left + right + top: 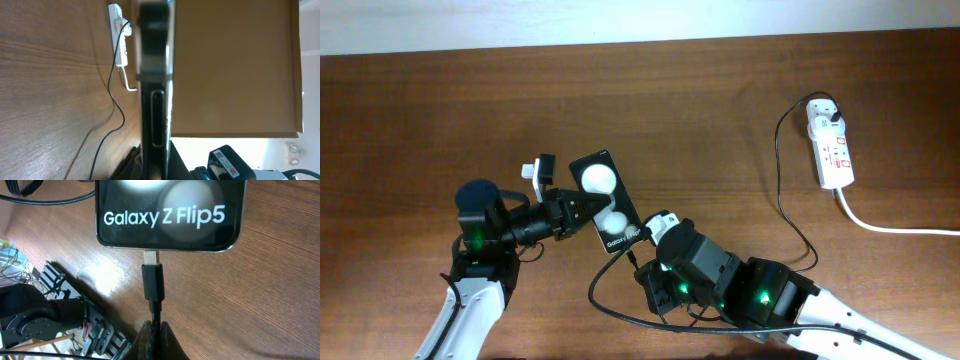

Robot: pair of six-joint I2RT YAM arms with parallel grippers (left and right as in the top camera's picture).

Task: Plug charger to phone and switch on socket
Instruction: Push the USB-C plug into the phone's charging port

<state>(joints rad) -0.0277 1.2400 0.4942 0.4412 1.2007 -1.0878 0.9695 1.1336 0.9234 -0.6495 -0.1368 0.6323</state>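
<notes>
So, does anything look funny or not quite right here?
Yes. The charger is not pushed all the way into the phone: a bit of silver metal shows between its black plug and the phone's edge. The right gripper pinches the cable just behind the plug.

The worktop [720, 110] is dark brown wood with a clear streaked grain, smooth and faintly shiny where light falls. The phone [165, 217] has a glossy black, glass-like face and a thin silvery rim. The charger [153, 285] is matt black plastic with a bare metal tip. The socket [831, 150] is smooth white plastic.
</notes>
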